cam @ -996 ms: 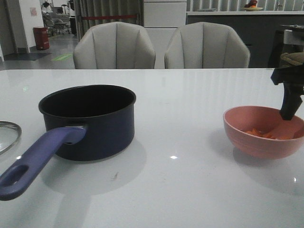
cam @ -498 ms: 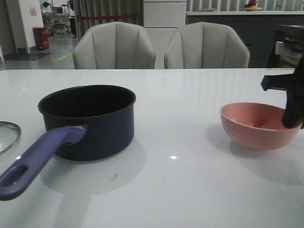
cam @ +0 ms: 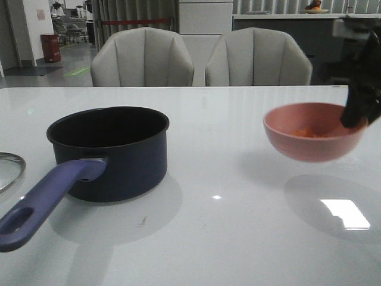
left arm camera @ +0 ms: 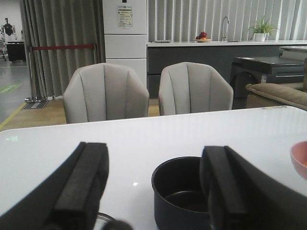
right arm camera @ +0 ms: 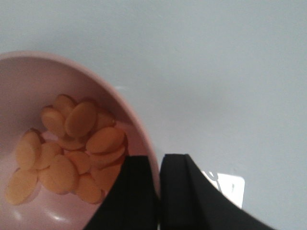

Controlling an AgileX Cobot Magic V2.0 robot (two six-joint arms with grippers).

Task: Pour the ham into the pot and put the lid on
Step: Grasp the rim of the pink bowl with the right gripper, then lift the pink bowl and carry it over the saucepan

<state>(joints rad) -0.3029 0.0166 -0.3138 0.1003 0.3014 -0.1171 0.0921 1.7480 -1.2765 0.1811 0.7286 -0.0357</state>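
Note:
The dark navy pot (cam: pixel 110 152) stands on the white table at the left, its purple-blue handle (cam: pixel 41 202) pointing toward the front left. It also shows in the left wrist view (left arm camera: pixel 180 191). The glass lid (cam: pixel 9 170) lies at the left edge, mostly cut off. My right gripper (cam: pixel 357 113) is shut on the rim of the pink bowl (cam: pixel 312 132) and holds it above the table at the right. The ham (right arm camera: pixel 67 148) lies as orange-pink pieces inside the bowl (right arm camera: pixel 29 76). My left gripper (left arm camera: pixel 153 191) is open and empty, on the near side of the pot and lid.
Two grey chairs (cam: pixel 143 59) stand behind the table's far edge. A bright light patch (cam: pixel 344 214) lies on the table under the raised bowl.
My right gripper has lifted the pink bowl off the table and carried it a little to the left. The pot and lid have not moved.

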